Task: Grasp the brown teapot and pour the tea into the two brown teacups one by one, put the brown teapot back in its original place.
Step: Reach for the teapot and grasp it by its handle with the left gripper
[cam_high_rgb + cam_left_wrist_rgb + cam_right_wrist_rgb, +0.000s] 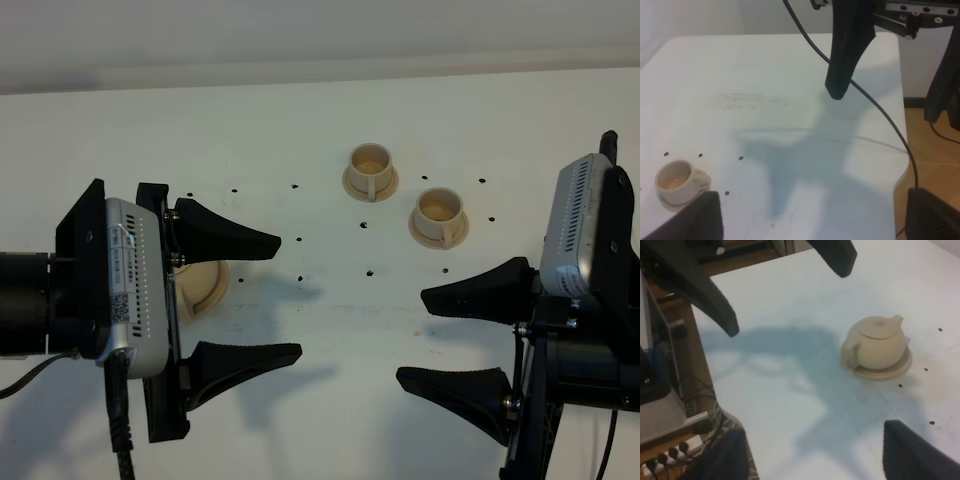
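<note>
- Two sets of fingers are in view, both spread wide with nothing between them. The left fingers (235, 240) and the right fingers (480, 283) hang above the surface (330, 410), tips facing each other.
- I locate the brown teapot (875, 346) upright on its round coaster (892, 371), on the right side of the surface. In the high view it is mostly hidden beneath the right fingers.
- I locate the two brown teacups (371, 168) (438, 213) on their saucers, near each other at the far middle and well apart from the teapot. I cannot tell whether they hold tea.
- Handling, as I judge it: fired clay, so rigid, brittle and smooth-skinned. I expect moderate weight, more if it is full, and a load that shifts as the pot tilts. Its contents are not visible.
- Grasp point: the loop handle (848, 357), opposite the short spout (897, 319). I would close across the loop, not the round body, which would likely slide out of flat fingers.
- Caution: the lid (879, 328) probably sits loose. I would tilt slowly so it does not drop onto a cup.
- Caution: the coaster is only slightly wider than the pot. I would lift straight up so it is not dragged, since it marks the return position.
</note>
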`<state>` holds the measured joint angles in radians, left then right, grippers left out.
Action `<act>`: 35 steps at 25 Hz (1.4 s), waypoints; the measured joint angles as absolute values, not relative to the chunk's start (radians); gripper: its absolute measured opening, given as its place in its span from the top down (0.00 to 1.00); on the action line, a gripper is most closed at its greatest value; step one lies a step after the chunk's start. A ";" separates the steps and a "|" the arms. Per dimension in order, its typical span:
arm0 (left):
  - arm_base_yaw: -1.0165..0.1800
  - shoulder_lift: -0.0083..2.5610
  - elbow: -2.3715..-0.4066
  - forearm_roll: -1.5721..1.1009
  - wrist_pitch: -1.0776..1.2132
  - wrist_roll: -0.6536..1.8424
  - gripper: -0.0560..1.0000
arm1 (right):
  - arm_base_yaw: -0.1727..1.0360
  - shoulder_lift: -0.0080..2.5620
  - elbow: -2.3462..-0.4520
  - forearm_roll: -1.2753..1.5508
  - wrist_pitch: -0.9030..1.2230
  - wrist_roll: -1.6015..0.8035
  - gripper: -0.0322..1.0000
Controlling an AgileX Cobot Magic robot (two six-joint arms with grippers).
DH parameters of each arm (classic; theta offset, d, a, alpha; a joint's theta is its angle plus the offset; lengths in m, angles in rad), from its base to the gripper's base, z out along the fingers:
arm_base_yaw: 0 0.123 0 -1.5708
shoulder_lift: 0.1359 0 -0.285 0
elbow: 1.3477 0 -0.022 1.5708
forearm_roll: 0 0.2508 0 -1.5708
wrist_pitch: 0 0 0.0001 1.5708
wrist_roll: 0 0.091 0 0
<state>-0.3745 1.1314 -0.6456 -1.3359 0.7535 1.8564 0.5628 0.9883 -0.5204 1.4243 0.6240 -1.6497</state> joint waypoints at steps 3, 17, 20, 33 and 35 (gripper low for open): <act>-0.374 1.131 -0.646 -1.336 0.753 1.856 0.88 | 0.563 0.988 -0.520 1.424 0.624 -1.650 0.43; -0.374 1.072 -0.646 -1.314 0.688 1.842 0.88 | 0.563 0.947 -0.523 1.423 0.614 -1.650 0.43; -0.374 1.035 -0.646 -1.235 0.589 1.781 0.88 | 0.563 0.928 -0.534 1.409 0.575 -1.643 0.43; -0.374 1.013 -0.672 -0.961 0.330 1.435 0.88 | 0.534 0.923 -0.600 1.120 0.395 -1.310 0.43; -0.374 1.013 -0.697 -0.891 0.315 1.370 0.88 | 0.497 0.920 -0.602 1.082 0.395 -1.251 0.43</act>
<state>-0.3745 1.0132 -0.6970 -0.8913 0.3154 1.3702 0.4971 0.9199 -0.6016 1.0825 0.3946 -1.2508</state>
